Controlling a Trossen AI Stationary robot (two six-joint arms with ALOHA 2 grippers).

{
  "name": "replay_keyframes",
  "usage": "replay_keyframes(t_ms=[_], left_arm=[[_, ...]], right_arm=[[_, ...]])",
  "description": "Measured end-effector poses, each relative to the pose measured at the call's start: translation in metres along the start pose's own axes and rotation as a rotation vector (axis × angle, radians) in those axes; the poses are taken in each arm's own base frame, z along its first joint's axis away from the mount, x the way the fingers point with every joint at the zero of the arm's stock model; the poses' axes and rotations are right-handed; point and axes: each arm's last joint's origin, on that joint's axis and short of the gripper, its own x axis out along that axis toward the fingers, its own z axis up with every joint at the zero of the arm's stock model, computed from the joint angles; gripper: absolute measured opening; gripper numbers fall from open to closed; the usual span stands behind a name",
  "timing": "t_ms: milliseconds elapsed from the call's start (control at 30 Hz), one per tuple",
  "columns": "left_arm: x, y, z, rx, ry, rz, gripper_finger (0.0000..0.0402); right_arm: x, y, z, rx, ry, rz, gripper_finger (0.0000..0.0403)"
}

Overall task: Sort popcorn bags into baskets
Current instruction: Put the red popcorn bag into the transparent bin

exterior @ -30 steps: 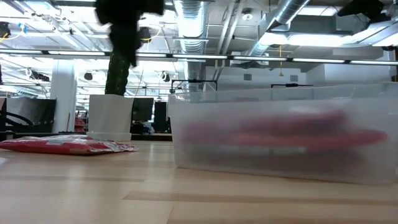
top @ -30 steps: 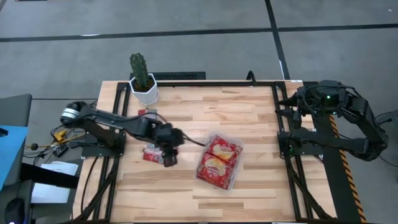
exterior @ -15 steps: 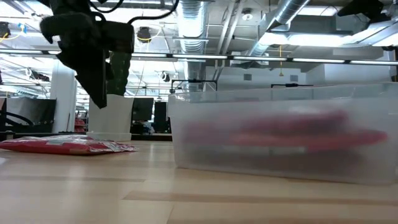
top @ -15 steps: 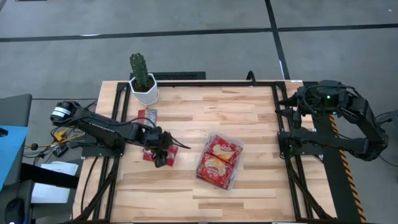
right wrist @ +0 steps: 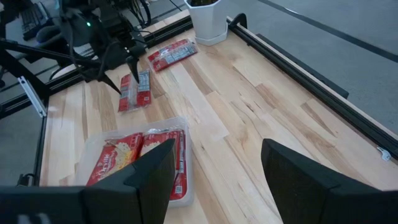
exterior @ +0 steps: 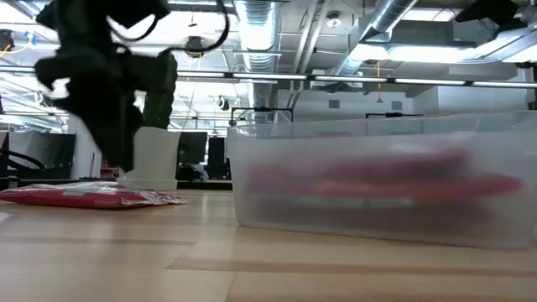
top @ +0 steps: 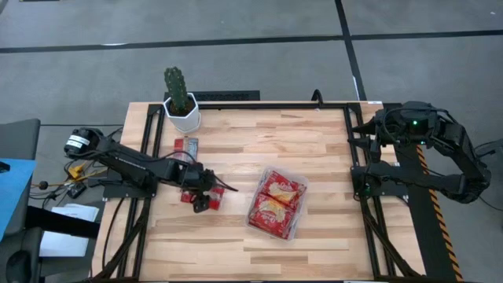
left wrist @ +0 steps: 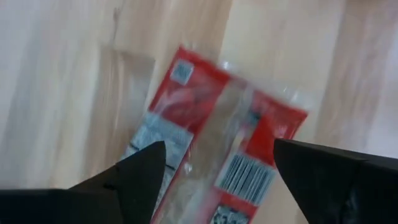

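A small oblong red popcorn bag lies flat on the table left of centre, printed back up in the left wrist view. My left gripper hangs open just above it, pointing down, its fingers on either side of the bag without touching. A second small bag lies flat nearer the far edge. The clear bin at the table's middle holds larger red bags with yellow pictures. My right gripper is open and empty, up at the table's right edge.
A white pot with a cactus stands at the far left corner, behind the second bag. In the low view the bin stands close in front and the bag lies left of it. Bare wood lies along the near edge.
My left gripper has come down toward the small bag and gone a little toward the table's left edge, opening wider. The bags and the bin have not moved.
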Motion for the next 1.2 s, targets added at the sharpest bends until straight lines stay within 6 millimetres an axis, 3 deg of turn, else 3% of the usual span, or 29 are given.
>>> replay_keyframes(t_ms=[400,533,733,900,1200], left_arm=[[0.02,0.012,-0.043,0.031,0.089,0.068,0.0274],[0.022,0.014,-0.048,0.031,0.105,0.078,0.0225],[0.022,0.015,-0.049,0.017,0.113,0.085,0.0109],[0.022,0.014,-0.049,-0.1,0.114,0.076,0.0018],[0.009,0.0,-0.018,-0.177,0.023,0.053,0.0]], right_arm=[[0.0,0.0,0.0,0.001,0.0,-0.001,0.026],[0.0,0.0,0.0,0.001,0.0,-0.001,0.026],[0.0,0.0,0.0,0.001,-0.001,-0.004,0.026],[0.0,0.0,0.0,0.002,-0.001,-0.004,0.026],[0.0,0.0,0.0,0.001,-0.001,-0.004,0.026]])
